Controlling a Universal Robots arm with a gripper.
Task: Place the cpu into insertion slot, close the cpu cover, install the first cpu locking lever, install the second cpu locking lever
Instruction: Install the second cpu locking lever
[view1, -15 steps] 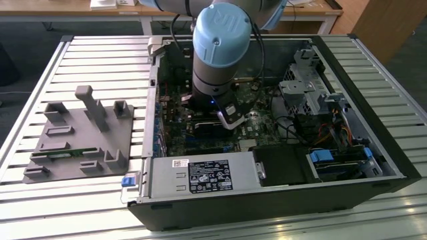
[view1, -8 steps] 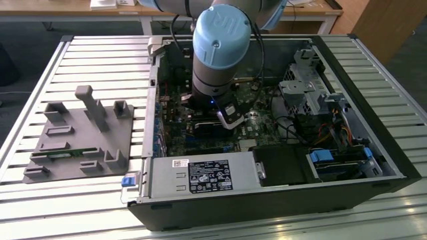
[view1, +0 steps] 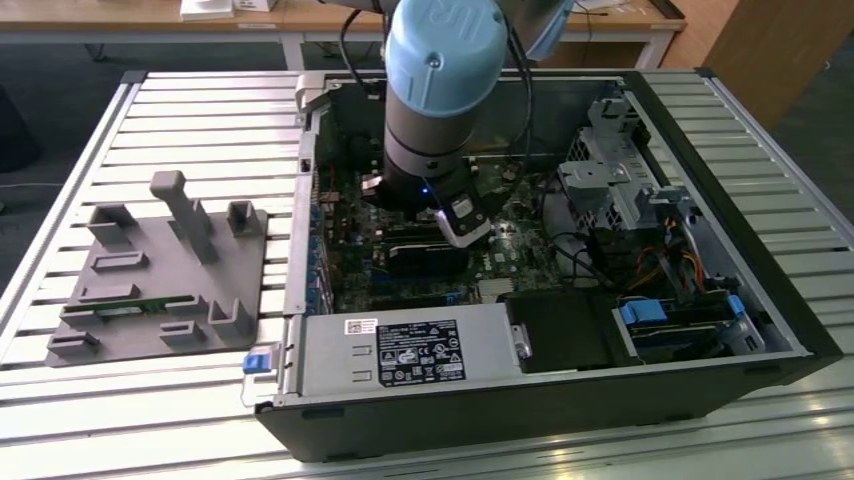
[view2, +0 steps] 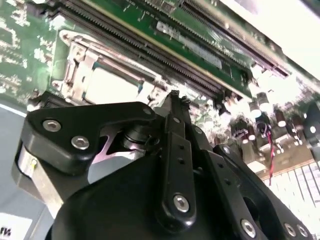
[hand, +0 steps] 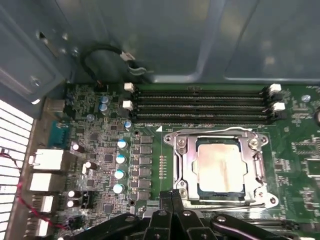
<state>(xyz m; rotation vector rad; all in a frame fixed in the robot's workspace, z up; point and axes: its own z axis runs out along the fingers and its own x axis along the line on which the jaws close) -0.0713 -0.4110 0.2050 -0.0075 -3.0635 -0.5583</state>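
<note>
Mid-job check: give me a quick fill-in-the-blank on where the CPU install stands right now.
1. The cpu sits inside the ____.
2. The cpu cover lies ____ over the socket, framing the chip.
3. The memory slots beside the socket are ____.
4. The gripper hovers at the socket's ____.

Missing words: insertion slot; closed; empty; edge

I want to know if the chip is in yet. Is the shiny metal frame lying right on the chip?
Touching. In the first wrist view the cpu cover lies flat around the cpu, its edges overlapping the chip's rim with no gap showing.
</note>
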